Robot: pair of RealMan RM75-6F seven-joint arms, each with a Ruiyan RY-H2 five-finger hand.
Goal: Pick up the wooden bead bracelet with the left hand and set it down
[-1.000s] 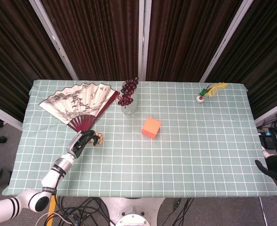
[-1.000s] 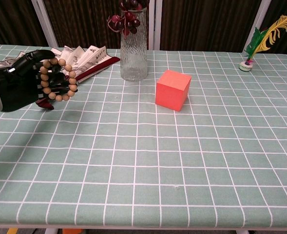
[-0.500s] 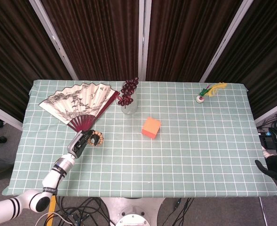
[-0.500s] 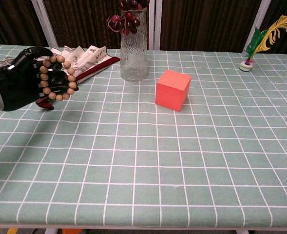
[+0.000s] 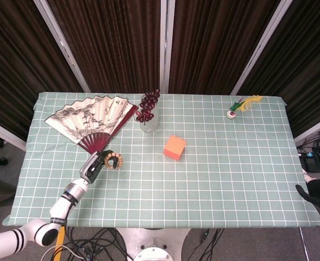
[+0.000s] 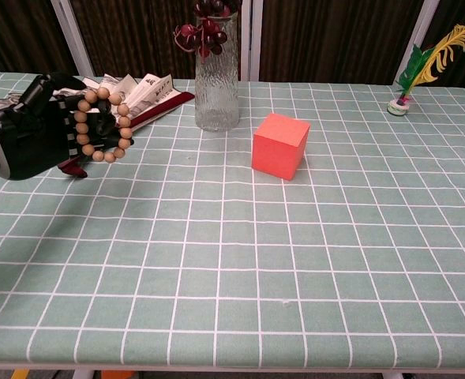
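Bracelet [image 6: 102, 125] was held in left hand [image 6: 35, 138], bead loop hanging round the dark fingers [image 6: 86, 126], fingers curled in on it. In chest view the loop sat clear of the tablecloth [image 6: 240, 260], w/ hand shadow below. Position: left of table centre, about midway front to back, just in front of the fan's handle end; in head view the bracelet [image 5: 114, 161] showed at the tip of the left hand [image 5: 96, 166].

Fan [image 5: 92, 119] lay spread open by back-left corner, ribs pointing toward the hand. Glass vase [image 6: 216, 87] w/ dark red berries [image 6: 204, 31] stood upright near middle of back edge, right of the fan. Orange cube [image 6: 280, 146] sat just front-right of vase, approx table centre. Feather holder [image 6: 402, 106] w/ yellow-green feather near back-right corner, well apart from the rest.

Right hand [image 5: 311, 197] only partly in head view, off the table's right edge near front-right corner; finger state – cannot tell.
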